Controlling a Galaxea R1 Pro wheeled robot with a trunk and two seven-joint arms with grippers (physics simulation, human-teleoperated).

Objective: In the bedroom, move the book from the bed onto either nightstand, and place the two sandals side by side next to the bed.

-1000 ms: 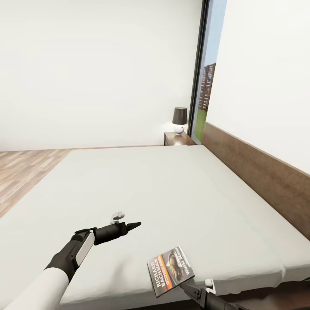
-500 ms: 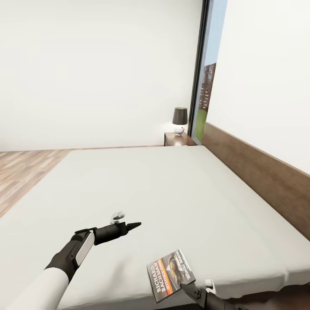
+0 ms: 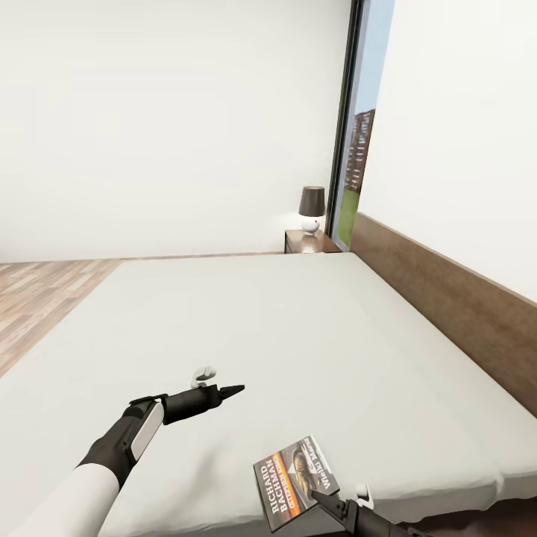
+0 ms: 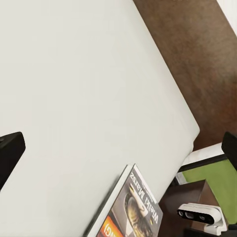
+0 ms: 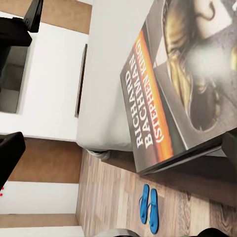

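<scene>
The small thin dark paperback book (image 3: 295, 482) reads "RICHARD BACHMAN" in white, with "(STEPHEN KING)" on its orange band (image 5: 154, 94) in the right wrist view; a golden-brown picture sits mid-cover. White lettering at the cover's other end reads "Wielki Marsz". The book is at the near edge of the wide off-white bed (image 3: 298, 343), tilted, its near end lifted off the mattress; its long axis runs from near left to far right. The right gripper (image 3: 333, 501) is at the book's near right corner; whether it pinches the book I cannot tell. The left gripper (image 3: 220, 382) hovers over the mattress to the left, fingers spread, holding nothing. Two blue sandals (image 5: 149, 207) lie side by side on the brown wood-plank floor (image 5: 113, 192). Far off, a reddish-brown wooden nightstand (image 3: 307, 241) carries a white-based lamp with a dark shade (image 3: 311, 209) on its tabletop, beside the tall dark-framed window (image 3: 358, 127).
</scene>
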